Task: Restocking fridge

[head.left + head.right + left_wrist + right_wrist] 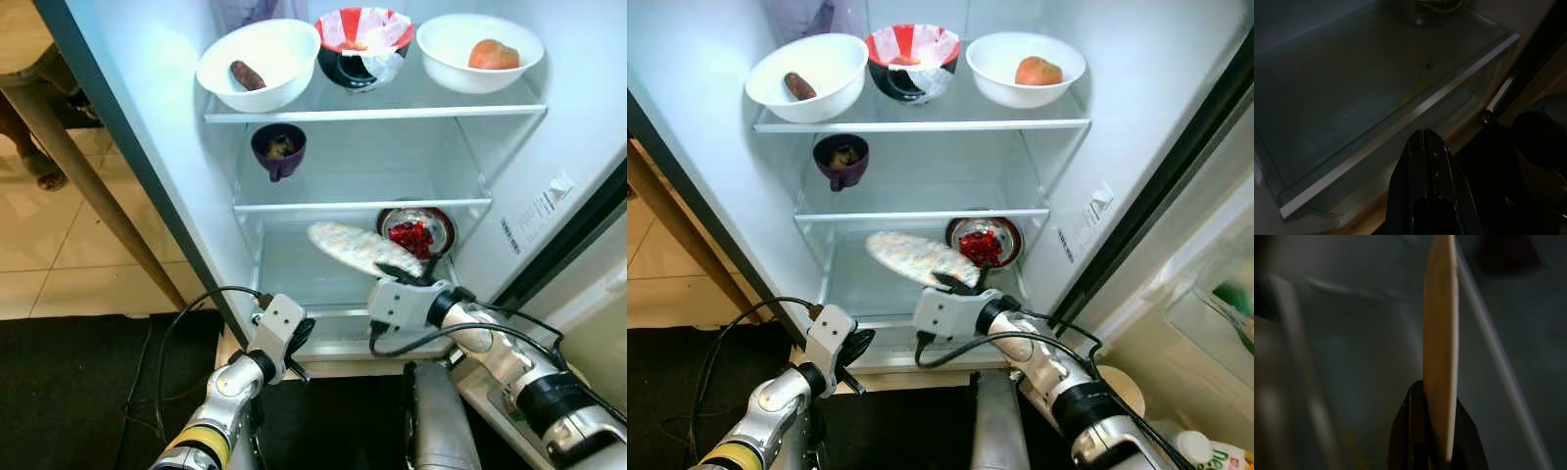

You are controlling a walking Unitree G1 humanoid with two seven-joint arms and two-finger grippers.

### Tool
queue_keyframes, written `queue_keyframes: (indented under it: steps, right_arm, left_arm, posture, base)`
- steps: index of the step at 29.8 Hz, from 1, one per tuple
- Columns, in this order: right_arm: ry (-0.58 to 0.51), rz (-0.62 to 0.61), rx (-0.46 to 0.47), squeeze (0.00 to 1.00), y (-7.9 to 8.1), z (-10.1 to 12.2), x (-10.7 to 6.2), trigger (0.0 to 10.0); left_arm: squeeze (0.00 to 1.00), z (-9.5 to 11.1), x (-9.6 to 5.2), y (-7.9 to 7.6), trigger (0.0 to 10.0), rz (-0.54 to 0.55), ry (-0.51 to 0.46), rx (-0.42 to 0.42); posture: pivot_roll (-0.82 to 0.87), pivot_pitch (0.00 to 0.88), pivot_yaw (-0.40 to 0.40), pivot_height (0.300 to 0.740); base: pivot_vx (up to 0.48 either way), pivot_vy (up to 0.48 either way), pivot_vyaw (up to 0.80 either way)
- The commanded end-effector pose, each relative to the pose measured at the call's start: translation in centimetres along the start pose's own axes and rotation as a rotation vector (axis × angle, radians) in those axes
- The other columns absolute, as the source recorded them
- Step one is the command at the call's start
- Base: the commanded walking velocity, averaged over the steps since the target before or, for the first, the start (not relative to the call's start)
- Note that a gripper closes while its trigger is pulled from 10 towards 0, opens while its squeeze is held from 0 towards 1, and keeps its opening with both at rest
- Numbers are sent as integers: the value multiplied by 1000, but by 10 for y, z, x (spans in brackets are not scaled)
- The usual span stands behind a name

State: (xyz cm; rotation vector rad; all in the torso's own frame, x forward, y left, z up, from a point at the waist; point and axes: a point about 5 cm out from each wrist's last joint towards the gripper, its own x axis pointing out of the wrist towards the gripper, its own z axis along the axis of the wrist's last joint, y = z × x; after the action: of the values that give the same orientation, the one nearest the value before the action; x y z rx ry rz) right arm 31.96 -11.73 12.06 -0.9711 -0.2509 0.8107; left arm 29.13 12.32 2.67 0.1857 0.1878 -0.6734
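A flat pale speckled board (361, 248) hangs tilted inside the open fridge, just above the lower glass shelf (294, 284). My right gripper (398, 270) is shut on the board's near rim; the right wrist view shows the board (1440, 323) edge-on between the black fingers (1410, 421). My left gripper (297, 354) is shut and holds nothing, low in front of the fridge's bottom edge. In the left wrist view its closed fingertips (1424, 137) point at the lower shelf's front rail (1400, 129).
The top shelf holds a white bowl with a brown item (257, 64), a red-and-white bowl (362, 44) and a white bowl with an orange fruit (480, 51). A purple cup (279, 149) sits mid-shelf. A steel bowl of red food (416, 233) stands behind the board. A table leg (88, 186) is left.
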Motion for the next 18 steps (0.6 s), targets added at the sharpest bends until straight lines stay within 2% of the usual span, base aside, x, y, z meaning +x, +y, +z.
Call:
queue_keyframes:
  steps: [1,2,3,7,8,9,10,13,14,15,18]
  right_arm:
    - [-37,42,28,0,0,8,-1,10000]
    - [-90,66,89,0,-8,21,-5,10000]
    - [-114,75,112,0,-12,27,-7,10000]
    - [-168,87,156,0,-20,39,-10,10000]
    - [-233,50,178,0,-37,54,-12,10000]
    - [-257,30,185,0,-45,60,-13,10000]
    - [-281,-9,185,0,-56,66,-13,10000]
    - [-287,-37,175,0,-62,69,-12,10000]
    - [-304,-96,162,0,-75,74,-12,10000]
    - [-304,-96,162,0,-75,74,-12,10000]
    - [-275,-184,145,0,-92,74,-13,10000]
  left_arm:
    - [0,-7,-3,-5,10000,-2,13,-23]
    - [0,-7,-3,-6,10000,-3,12,-26]
    - [0,-7,-3,-6,10000,-3,11,-26]
    - [0,-8,-3,-7,10000,-4,11,-27]
    - [0,-7,-3,-7,10000,-3,8,-26]
    - [0,-7,-4,-6,10000,-1,6,-26]
    - [0,-6,-4,-6,10000,3,0,-26]
    - [0,-6,-4,-5,10000,6,-5,-26]
    - [0,-3,-3,-3,10000,18,-26,-30]
    - [0,-3,-3,-3,10000,18,-26,-30]
    - [0,1,-3,-4,10000,19,-60,-45]
  posture:
    - [-67,175,1,488]
    - [-64,178,-1,479]
    - [-64,178,-1,474]
    - [-64,178,-1,460]
    - [-65,178,0,451]
    - [-65,178,0,446]
    - [-65,178,0,437]
    - [-65,178,0,428]
    - [-65,178,0,418]
    - [-65,178,0,418]
    - [-67,179,-4,418]
  base:
    - [0,0,0]
    - [0,0,0]
    - [0,0,0]
    - [0,0,0]
    - [0,0,0]
    - [0,0,0]
    - [0,0,0]
    - [0,0,0]
    - [0,0,0]
    - [0,0,0]
    - [0,0,0]
